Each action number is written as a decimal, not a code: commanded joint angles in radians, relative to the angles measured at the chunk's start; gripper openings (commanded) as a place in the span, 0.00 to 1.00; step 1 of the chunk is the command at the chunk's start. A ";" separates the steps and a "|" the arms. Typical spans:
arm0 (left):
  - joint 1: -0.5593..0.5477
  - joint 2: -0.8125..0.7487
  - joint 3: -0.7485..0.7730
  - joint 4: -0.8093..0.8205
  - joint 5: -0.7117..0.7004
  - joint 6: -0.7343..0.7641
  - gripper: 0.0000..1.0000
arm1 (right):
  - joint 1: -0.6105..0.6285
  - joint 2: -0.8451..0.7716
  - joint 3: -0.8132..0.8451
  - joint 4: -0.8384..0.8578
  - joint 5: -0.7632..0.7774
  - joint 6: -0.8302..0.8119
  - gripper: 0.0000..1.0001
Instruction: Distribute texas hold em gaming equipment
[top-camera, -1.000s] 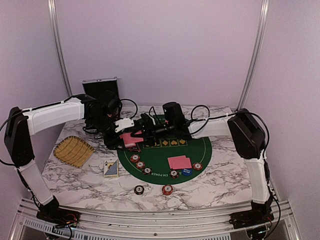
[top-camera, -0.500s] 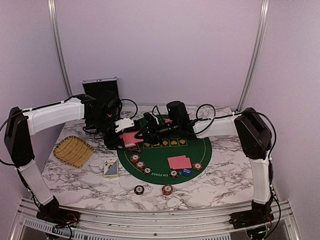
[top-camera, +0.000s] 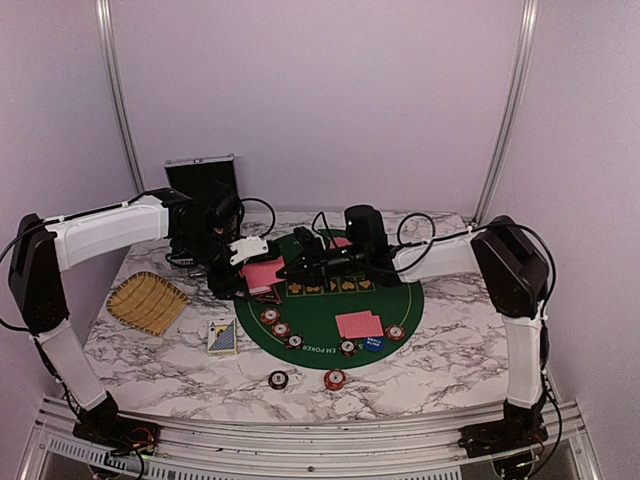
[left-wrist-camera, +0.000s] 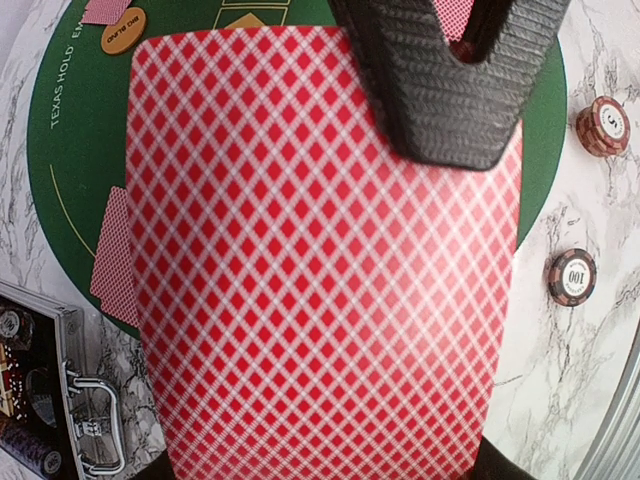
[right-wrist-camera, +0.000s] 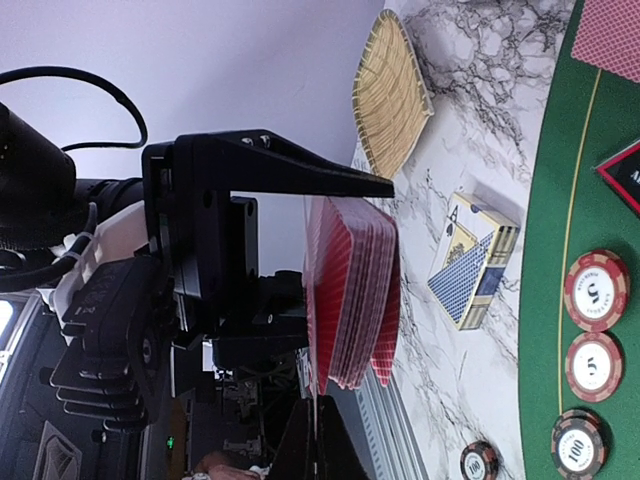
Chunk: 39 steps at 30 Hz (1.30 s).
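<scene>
My left gripper (top-camera: 246, 268) is shut on a deck of red-backed playing cards (top-camera: 263, 274) above the left edge of the green mat (top-camera: 400, 300). The deck (left-wrist-camera: 320, 270) fills the left wrist view and hides the left fingers. My right gripper (right-wrist-camera: 320, 435) is shut on the edge of the deck's top card (right-wrist-camera: 318, 300); its dark fingers (left-wrist-camera: 440, 90) overlap the card's far end. Several red-backed cards (top-camera: 359, 325) lie on the mat. Striped chips (top-camera: 281, 329) line its left rim, and others (top-camera: 335, 379) sit on the marble. A blue disc (top-camera: 372, 343) lies near the mat's front.
A yellow straw tray (top-camera: 148, 302) sits at the left, with a blue-backed card box (top-camera: 222, 338) beside the mat. The open silver case (top-camera: 200, 175) stands at the back left behind the left arm. A dark triangular marker (right-wrist-camera: 625, 170) lies on the mat.
The right gripper has closed its jaws on the top card's edge, and the right arm has drawn slightly to the right. The left arm and deck have stayed put.
</scene>
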 joint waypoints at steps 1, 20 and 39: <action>0.002 -0.035 -0.006 -0.009 -0.007 0.011 0.00 | -0.031 -0.048 -0.002 0.002 -0.017 -0.010 0.00; 0.023 -0.065 -0.042 -0.010 -0.021 0.011 0.00 | -0.187 -0.115 0.123 -0.688 0.149 -0.551 0.00; 0.041 -0.085 -0.072 -0.013 -0.018 0.012 0.00 | -0.033 -0.150 0.262 -0.805 0.998 -1.366 0.00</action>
